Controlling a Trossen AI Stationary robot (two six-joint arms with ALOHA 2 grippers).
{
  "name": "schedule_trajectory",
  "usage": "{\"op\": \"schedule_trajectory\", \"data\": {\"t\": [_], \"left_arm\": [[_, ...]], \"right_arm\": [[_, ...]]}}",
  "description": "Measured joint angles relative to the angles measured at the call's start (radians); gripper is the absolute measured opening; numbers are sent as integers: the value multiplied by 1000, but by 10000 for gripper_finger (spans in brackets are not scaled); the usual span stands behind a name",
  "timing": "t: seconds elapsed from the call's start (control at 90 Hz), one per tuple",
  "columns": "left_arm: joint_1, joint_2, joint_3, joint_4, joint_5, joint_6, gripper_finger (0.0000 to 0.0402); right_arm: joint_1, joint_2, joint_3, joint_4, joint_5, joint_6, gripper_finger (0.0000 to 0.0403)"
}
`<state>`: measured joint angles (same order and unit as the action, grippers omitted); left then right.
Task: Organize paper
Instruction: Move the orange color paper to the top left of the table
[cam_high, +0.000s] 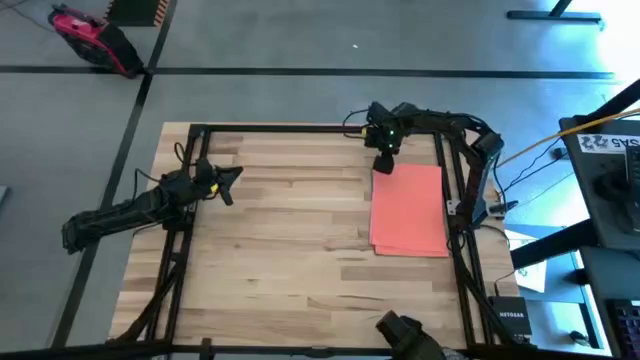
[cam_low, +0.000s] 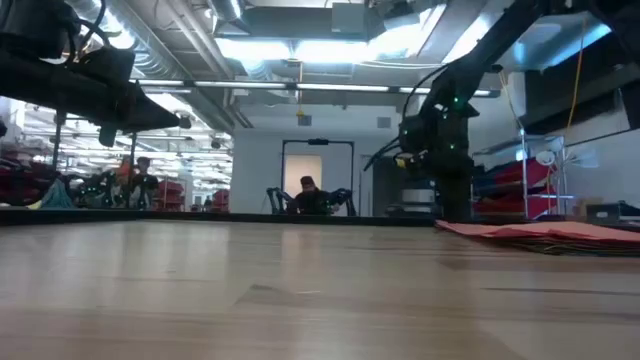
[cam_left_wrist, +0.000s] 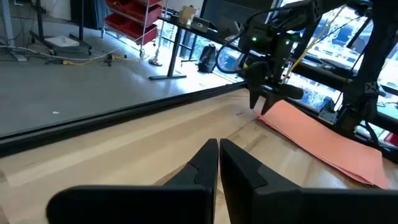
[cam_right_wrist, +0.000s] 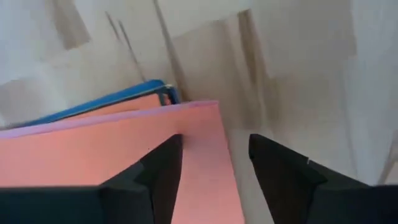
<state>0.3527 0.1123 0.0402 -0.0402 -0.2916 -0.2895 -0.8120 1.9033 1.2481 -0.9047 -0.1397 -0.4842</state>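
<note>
A stack of paper (cam_high: 408, 210) lies flat on the right part of the wooden table, with an orange sheet (cam_right_wrist: 93, 155) on top. Pink (cam_right_wrist: 93, 122) and blue (cam_right_wrist: 106, 101) edges show beneath it along its left side. My right gripper (cam_high: 384, 162) points down over the stack's far left corner. It is open, one finger (cam_right_wrist: 158, 171) over the orange sheet and the other (cam_right_wrist: 283, 177) over bare wood. My left gripper (cam_left_wrist: 219, 158) hovers shut over the table's left part, far from the paper. My right gripper comes at the orange sheet's far corner (cam_right_wrist: 208, 124) from above, its open fingers standing either side of the sheet's far edge. Whether a fingertip touches the paper, I cannot tell. The sheet lies flat on the stack.
A black frame (cam_high: 300, 128) runs along the table's far edge, and its rails (cam_high: 455, 200) close beside the stack on the right. Bare wood (cam_high: 290, 230) spreads between the two arms. A dark mount (cam_high: 405, 335) sits at the near edge.
</note>
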Motion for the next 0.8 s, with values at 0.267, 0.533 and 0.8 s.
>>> {"op": "schedule_trajectory", "data": {"t": [0.267,0.533,0.8], "left_arm": [[0,0,0,0,0,-3,0],[0,0,0,0,0,-3,0],[0,0,0,0,0,1,0]], "right_arm": [[0,-1,2,-10,17,-20,57],[0,-1,2,-23,17,-29,12],[0,-3,49,-95,22,-21,5]]}}
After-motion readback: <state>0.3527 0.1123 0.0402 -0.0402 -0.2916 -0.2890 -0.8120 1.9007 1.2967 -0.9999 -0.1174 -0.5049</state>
